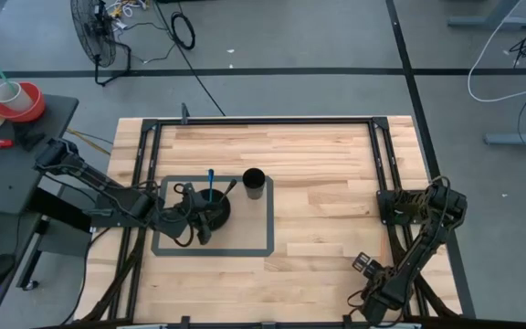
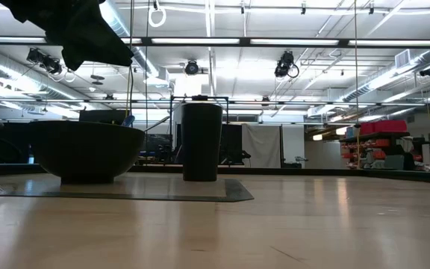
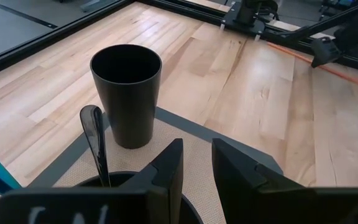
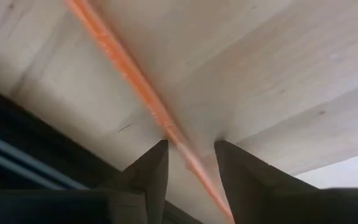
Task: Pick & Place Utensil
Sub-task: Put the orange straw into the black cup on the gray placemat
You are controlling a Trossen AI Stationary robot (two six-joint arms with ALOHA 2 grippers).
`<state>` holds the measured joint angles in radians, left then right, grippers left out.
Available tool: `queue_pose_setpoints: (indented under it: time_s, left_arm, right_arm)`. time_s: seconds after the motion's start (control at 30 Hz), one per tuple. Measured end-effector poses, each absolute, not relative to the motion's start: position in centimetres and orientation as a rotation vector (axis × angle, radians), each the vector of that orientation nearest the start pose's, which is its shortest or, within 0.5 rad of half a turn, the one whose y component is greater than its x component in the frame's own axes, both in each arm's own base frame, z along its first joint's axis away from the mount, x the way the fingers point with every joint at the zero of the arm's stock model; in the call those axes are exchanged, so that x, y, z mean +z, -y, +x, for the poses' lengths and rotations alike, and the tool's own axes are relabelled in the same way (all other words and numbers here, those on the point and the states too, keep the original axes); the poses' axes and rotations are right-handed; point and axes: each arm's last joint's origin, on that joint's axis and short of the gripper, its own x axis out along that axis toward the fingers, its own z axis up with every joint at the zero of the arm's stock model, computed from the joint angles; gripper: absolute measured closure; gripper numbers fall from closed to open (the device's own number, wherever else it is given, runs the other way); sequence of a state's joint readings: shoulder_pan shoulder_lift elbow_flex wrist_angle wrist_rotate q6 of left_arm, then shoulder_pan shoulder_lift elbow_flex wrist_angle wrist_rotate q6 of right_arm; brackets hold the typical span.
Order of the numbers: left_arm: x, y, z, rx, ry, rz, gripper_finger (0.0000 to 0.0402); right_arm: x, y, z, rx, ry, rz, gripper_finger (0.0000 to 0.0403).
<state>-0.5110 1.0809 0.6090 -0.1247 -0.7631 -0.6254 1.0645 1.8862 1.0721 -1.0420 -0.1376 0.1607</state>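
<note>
I've got the left gripper (image 3: 196,163) part-open and empty over the bowl (image 1: 214,211) holding the utensils (image 3: 96,142) beside the cup (image 3: 127,92), so next I drop onto a handle and close; right gripper (image 4: 189,163) moving and closing near table edge.

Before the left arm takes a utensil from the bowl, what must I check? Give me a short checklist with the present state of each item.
1. Left end effector is open: ok, a gap shows between its fingers.
2. It is above the bowl: ok, it hangs over the rim.
3. Utensils are in the bowl: ok, a black utensil and a blue utensil stand in it.
4. Fingers are lined up on one utensil: not ok, the black one is off to the side.
5. Cup is upright with its mouth free: ok; whether it is empty: cannot tell.
6. Right end effector is out of the way: ok, moving near the table's near right edge, closing.
</note>
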Motion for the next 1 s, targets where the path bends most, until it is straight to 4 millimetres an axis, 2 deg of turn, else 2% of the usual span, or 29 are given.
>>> queue_pose_setpoints:
  time_s: [0.17, 0.33, 0.6, 0.7, 0.8, 0.9, 1.0]
  left_arm:
    - [22.9, 8.7, 19.7, 0.38, -0.381, -0.254, 0.0312]
    - [22.9, 8.7, 19.7, 0.38, -0.381, -0.254, 0.0312]
    - [22.9, 8.8, 19.7, 0.379, -0.381, -0.255, 0.0312]
    - [22.9, 8.8, 19.7, 0.38, -0.38, -0.255, 0.0312]
    - [22.9, 8.8, 19.7, 0.38, -0.38, -0.255, 0.0312]
    - [22.9, 8.7, 19.7, 0.381, -0.379, -0.255, 0.0312]
    - [22.9, 8.7, 19.7, 0.381, -0.379, -0.255, 0.0312]
  right_arm:
    - [12.6, -25.5, 13.4, 0.627, -1.738, -0.791, 0.0292]
    - [12.8, -25.9, 13.5, 0.539, -1.726, -0.751, 0.0336]
    - [13.6, -26.4, 14.7, 0.433, -1.619, -0.745, 0.0394]
    - [14.5, -26.1, 15.9, 0.358, -1.584, -0.775, 0.04]
    - [16.1, -25.5, 18.1, 0.239, -1.505, -0.814, 0.0398]
    - [18.4, -24.5, 20.9, 0.083, -1.337, -0.869, 0.0394]
    - [21.3, -22.6, 23.5, -0.066, -1.135, -0.851, 0.0394]
